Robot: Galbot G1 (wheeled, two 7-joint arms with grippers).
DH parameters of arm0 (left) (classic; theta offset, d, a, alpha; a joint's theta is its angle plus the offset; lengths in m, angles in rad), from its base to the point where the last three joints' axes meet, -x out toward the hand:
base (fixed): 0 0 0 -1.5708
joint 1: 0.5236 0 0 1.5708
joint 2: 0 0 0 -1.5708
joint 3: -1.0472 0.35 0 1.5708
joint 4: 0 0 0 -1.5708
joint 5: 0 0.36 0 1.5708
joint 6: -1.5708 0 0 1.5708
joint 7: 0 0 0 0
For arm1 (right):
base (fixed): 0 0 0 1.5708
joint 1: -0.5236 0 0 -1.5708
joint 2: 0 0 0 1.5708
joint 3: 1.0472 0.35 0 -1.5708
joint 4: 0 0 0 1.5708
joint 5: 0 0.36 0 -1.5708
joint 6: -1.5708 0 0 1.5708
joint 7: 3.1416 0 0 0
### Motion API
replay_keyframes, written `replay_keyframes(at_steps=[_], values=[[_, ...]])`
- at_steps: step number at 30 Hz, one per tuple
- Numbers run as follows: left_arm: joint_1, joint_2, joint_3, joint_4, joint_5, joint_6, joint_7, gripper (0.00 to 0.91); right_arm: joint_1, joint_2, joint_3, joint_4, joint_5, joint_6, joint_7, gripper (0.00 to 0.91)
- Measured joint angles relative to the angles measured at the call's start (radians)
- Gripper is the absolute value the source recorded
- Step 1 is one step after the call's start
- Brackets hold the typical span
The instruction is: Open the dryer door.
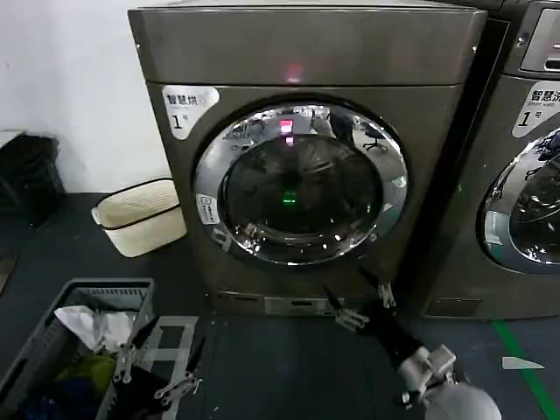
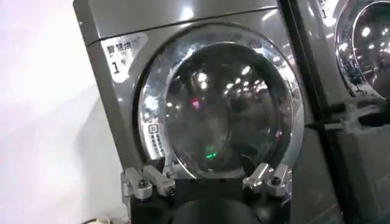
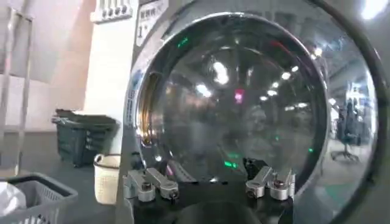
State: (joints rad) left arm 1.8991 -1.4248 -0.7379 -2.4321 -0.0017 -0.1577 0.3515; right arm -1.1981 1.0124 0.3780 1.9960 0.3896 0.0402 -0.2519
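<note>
**Dryer door shut, both grippers held low in front**

The dryer (image 1: 306,157) is seen straight ahead, its dryer door (image 1: 300,182) closed flat against the front, chrome ring flush with the panel. The right gripper (image 1: 360,302) is raised on an arm stretched forward and up from the lower right, just below the door's lower right rim; its fingers are spread apart, with nothing between them. The left gripper (image 1: 157,363) is held low at the lower left, over a grey basket (image 1: 52,337) of laundry, well apart from the door; its fingers are likewise spread and empty. A white hamper (image 1: 138,216) is set beside the machine.
</note>
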Motion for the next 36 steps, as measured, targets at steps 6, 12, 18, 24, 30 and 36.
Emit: replay_keyframes(at_steps=[6, 12, 18, 24, 30, 36], values=[[0.003, -0.009, 0.0, -0.004, 0.006, 0.0, 0.001, 0.907, 0.096, -0.031, -0.067, -0.049, 0.033, 0.006, -0.012, 0.907], [0.007, -0.014, -0.007, -0.016, 0.006, 0.0, 0.002, 0.907, 0.189, -0.044, -0.121, -0.095, 0.057, 0.006, -0.024, 0.907], [0.014, -0.02, -0.01, -0.025, 0.008, 0.0, 0.004, 0.907, 0.261, -0.042, -0.165, -0.137, 0.065, 0.008, -0.031, 0.907], [0.019, -0.025, -0.011, -0.031, 0.011, -0.001, 0.007, 0.907, 0.322, -0.039, -0.206, -0.177, 0.073, 0.011, -0.035, 0.907], [0.02, -0.029, -0.011, -0.032, 0.011, -0.002, 0.008, 0.907, 0.382, -0.028, -0.255, -0.217, 0.088, 0.011, -0.039, 0.907], [0.02, -0.031, -0.011, -0.035, 0.011, -0.004, 0.011, 0.907, 0.444, -0.015, -0.31, -0.26, 0.101, 0.01, -0.047, 0.907]])
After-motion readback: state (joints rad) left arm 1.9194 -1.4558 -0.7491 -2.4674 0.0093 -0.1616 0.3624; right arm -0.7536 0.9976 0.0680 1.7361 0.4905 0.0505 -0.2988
